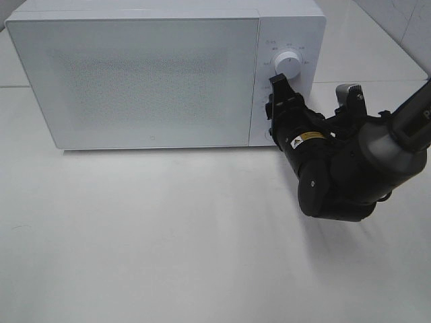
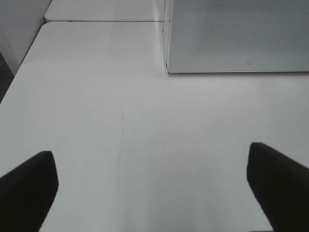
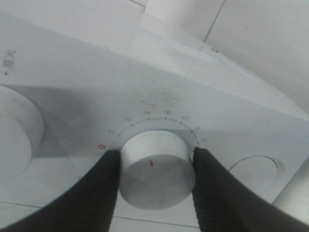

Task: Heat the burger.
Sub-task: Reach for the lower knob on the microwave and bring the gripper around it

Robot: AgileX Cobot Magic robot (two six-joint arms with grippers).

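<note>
**Right tool clamps the timer dial**

The right wrist camera shows what the high view hides: the right tool (image 3: 157, 159) is closed on the microwave's (image 1: 155, 74) lower dial (image 3: 155, 186), one pad on each side. From above, the arm covers that dial. Only the upper dial (image 1: 288, 62) shows, and the door is shut. The left tool (image 2: 154, 193) appears only on its own wrist camera, jaws wide over the tabletop (image 2: 120, 96). The burger is hidden in every view, so its position, heading and long axis can't be told.

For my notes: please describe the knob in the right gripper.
On the white microwave, find the panel right of the door. Of its two round white knobs, it is the lower knob, held by the right gripper, with a red line, ringed by numbers.
</note>
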